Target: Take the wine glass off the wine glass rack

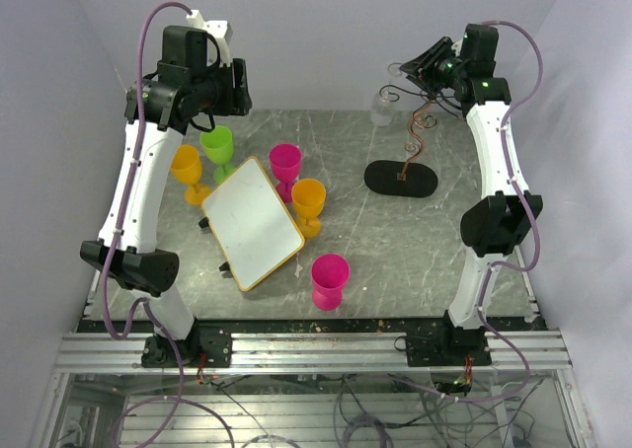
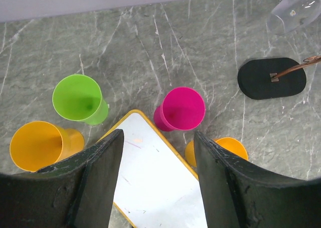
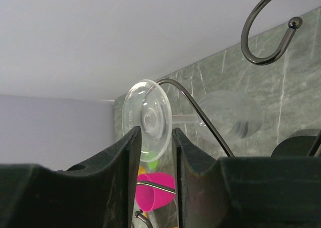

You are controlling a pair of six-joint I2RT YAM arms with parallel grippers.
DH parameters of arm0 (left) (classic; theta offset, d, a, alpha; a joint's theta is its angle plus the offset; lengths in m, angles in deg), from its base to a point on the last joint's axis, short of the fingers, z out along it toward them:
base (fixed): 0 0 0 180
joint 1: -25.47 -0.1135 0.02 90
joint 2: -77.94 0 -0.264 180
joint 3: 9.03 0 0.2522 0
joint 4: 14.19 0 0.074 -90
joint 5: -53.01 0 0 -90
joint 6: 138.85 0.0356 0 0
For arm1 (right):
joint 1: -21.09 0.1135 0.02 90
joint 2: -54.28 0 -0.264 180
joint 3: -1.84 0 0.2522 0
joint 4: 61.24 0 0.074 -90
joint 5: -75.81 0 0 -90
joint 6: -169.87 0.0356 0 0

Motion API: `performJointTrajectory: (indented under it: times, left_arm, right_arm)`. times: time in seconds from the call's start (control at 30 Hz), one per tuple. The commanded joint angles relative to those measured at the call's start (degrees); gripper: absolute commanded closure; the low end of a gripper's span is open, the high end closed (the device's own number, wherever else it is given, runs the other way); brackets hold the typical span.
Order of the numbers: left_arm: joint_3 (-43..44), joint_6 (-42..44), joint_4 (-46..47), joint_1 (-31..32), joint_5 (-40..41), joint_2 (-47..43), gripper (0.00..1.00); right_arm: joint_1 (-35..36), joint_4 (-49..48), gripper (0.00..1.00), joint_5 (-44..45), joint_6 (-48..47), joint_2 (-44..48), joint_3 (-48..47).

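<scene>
The clear wine glass (image 3: 148, 118) hangs by its round foot in a curled arm of the wine glass rack (image 3: 200, 112), with its bowl (image 3: 228, 115) beyond. My right gripper (image 3: 156, 132) is narrowed onto the lower part of the foot, one finger on each side. In the top view the right gripper (image 1: 407, 70) is up at the rack's spiral top, the glass (image 1: 381, 108) hangs beside it, and the rack's black oval base (image 1: 400, 179) sits below. The glass (image 2: 293, 9) and base (image 2: 271, 77) also show in the left wrist view. My left gripper (image 2: 158, 137) is open and empty, high above the whiteboard.
A yellow-framed whiteboard (image 1: 252, 221) lies tilted at centre-left. Plastic goblets stand round it: orange (image 1: 188, 167), green (image 1: 218, 147), pink (image 1: 285, 162), orange (image 1: 309, 199) and pink (image 1: 330, 275). Another rack hook (image 3: 266, 32) curls above right of the glass.
</scene>
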Motion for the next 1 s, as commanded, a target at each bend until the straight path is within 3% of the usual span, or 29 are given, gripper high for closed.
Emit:
performJointTrajectory:
  times: [0.0,0.43,0.7,0.8,0.97]
  left_arm:
    - [0.8,-0.7,0.7,0.8,-1.5,-1.6,0.31]
    - [3.2,-0.7,-0.1,1.3,-1.4,-2.2,0.31]
    - [3.7,-0.6,-0.3,1.3,-1.0,-2.8,0.3]
    - [3.7,-0.7,-0.3,1.4,-1.2,-2.9,0.3]
    - [4.5,-1.0,-0.3,2.1,-0.2,-3.5,0.29]
  right_arm:
    - [-0.3,-1.5,0.71,-0.3,0.6,-0.8,-0.7]
    - [0.1,-1.9,0.77,1.2,1.3,-1.1,-0.4]
    - [0.0,-2.9,0.9,2.5,1.9,0.3,0.7]
    - [0.1,-5.2,0.99,1.7,3.7,1.4,2.1]
    - [0.1,-9.7,1.0,-0.5,7.4,3.4,4.6]
